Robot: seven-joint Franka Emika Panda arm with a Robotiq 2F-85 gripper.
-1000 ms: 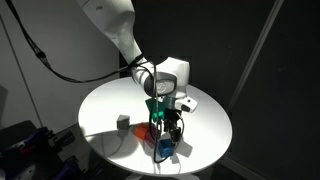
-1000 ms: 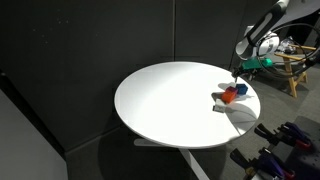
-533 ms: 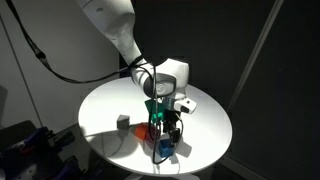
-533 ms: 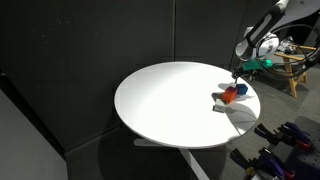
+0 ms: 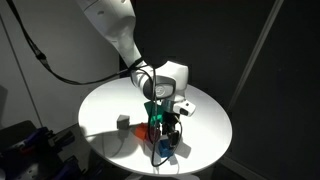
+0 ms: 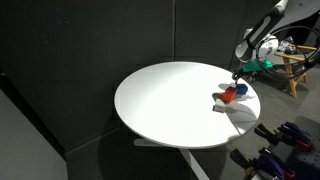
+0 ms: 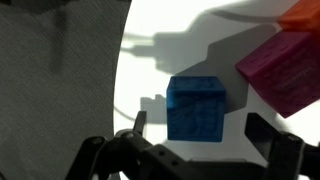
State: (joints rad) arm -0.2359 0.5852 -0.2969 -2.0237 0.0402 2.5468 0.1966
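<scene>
In the wrist view a blue cube [image 7: 195, 108] sits on the white round table [image 7: 150, 60], framed by my gripper [image 7: 200, 135]. The gripper is open: its dark fingertips [image 7: 138, 126] stand well apart on either side of the cube, touching nothing. A magenta block [image 7: 285, 72] lies just right of the cube, with an orange-red block [image 7: 305, 15] beyond it. In both exterior views the gripper [image 5: 166, 138] [image 6: 239, 78] hangs low over the blue cube [image 5: 163, 150] [image 6: 241, 89] near the table's rim, beside a red block [image 5: 145, 133] [image 6: 229, 97].
The table's edge [image 7: 120, 100] runs close to the cube's left in the wrist view, with dark floor beyond. A small grey block [image 5: 122, 122] also rests on the table. Dark walls surround the scene; a cable hangs from the arm.
</scene>
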